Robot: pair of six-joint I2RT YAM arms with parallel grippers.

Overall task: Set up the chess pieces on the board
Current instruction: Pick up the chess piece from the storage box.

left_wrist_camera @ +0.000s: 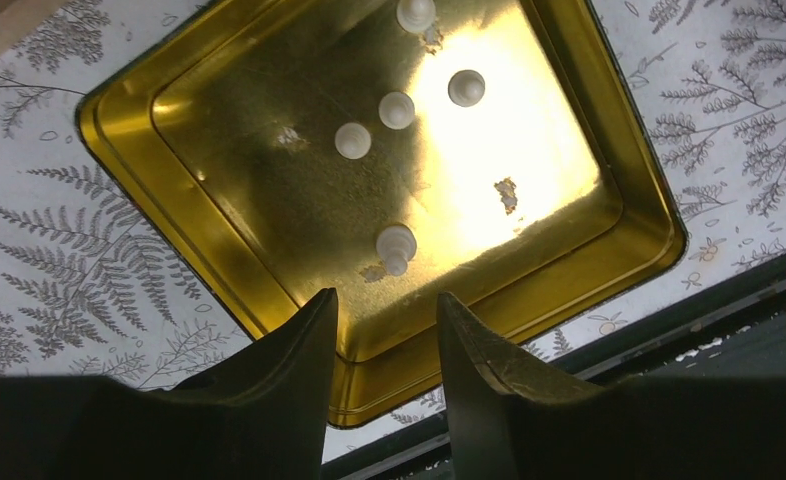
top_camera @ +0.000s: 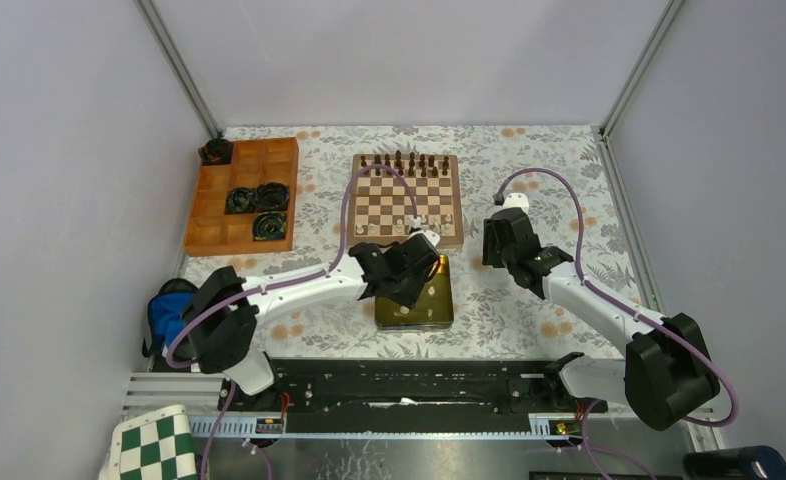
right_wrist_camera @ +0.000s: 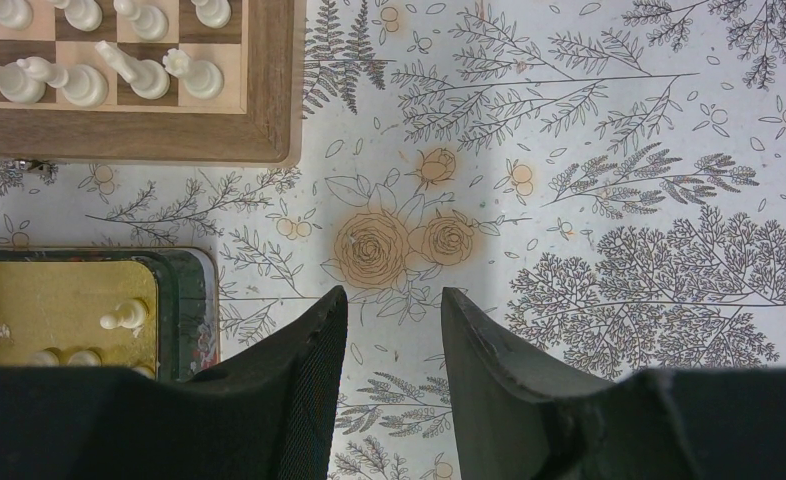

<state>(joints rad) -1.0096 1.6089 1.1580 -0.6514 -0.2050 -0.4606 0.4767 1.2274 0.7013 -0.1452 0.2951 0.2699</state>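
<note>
The board (top_camera: 456,200) lies mid-table, with dark pieces on its far rows and cream-white chess pieces (top_camera: 414,222) on its near rows. In the right wrist view its rim (right_wrist_camera: 169,135) and several white pieces (right_wrist_camera: 79,85) show at top left. A gold tin (left_wrist_camera: 219,250) in front of the board holds several loose white pieces; one (left_wrist_camera: 396,245) lies just ahead of my left gripper (left_wrist_camera: 387,300), which is open, empty and above the tin (top_camera: 439,305). My right gripper (right_wrist_camera: 394,295) is open and empty over the tablecloth, right of the board.
An orange compartment tray (top_camera: 209,215) with dark items stands at the far left. A blue object (top_camera: 169,305) lies by the left arm's base. A green checkered mat (top_camera: 154,445) sits at the near left. Grey walls enclose the table.
</note>
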